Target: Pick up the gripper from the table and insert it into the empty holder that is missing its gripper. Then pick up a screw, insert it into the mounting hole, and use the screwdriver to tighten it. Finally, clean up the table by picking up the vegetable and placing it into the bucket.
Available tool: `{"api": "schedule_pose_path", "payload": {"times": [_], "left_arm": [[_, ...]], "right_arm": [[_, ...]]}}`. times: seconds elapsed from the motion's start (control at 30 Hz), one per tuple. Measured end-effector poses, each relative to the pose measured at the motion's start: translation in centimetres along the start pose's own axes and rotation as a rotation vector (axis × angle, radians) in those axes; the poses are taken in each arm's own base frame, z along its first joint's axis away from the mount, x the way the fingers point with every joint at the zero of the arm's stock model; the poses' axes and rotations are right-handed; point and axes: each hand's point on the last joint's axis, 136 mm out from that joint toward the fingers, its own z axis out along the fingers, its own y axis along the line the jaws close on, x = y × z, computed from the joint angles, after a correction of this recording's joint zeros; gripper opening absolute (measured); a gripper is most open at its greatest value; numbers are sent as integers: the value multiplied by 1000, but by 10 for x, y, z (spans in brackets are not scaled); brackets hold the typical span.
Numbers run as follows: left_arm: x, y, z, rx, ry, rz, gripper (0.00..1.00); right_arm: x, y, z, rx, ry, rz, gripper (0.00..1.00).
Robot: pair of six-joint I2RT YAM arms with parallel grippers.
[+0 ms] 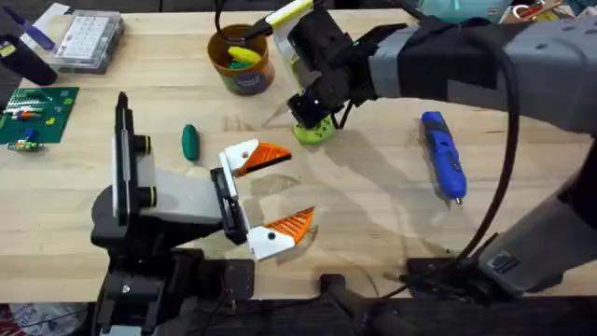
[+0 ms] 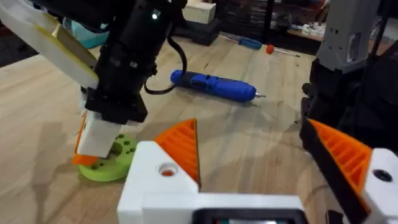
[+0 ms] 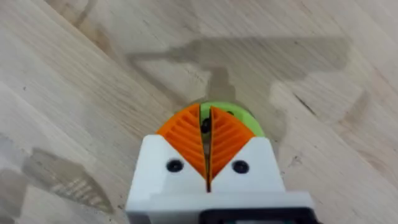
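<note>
Two arms work over the wooden table. The left gripper hangs low near the table's middle with its white, orange-padded fingers spread wide apart, holding nothing. The right gripper reaches across from the lower right and points down onto a round yellow-green disc; in the right wrist view its orange pads are pressed almost together over that disc, though what lies between them cannot be told. The blue screwdriver lies flat to the right of the disc, well apart from both grippers. The dark green vegetable rests on the table just left of the left gripper's fingers. The orange-yellow bucket stands upright at the far side, with yellow-green pieces inside.
</note>
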Motion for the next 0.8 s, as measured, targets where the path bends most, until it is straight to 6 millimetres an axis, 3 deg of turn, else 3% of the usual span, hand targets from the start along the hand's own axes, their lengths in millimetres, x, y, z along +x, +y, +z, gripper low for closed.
{"api": "schedule_pose_path", "payload": {"times": [0.8], "left_arm": [[0, 0, 0, 0, 0, 0, 986]], "right_arm": [[-5, 0, -5, 0, 5, -1, 4]]}}
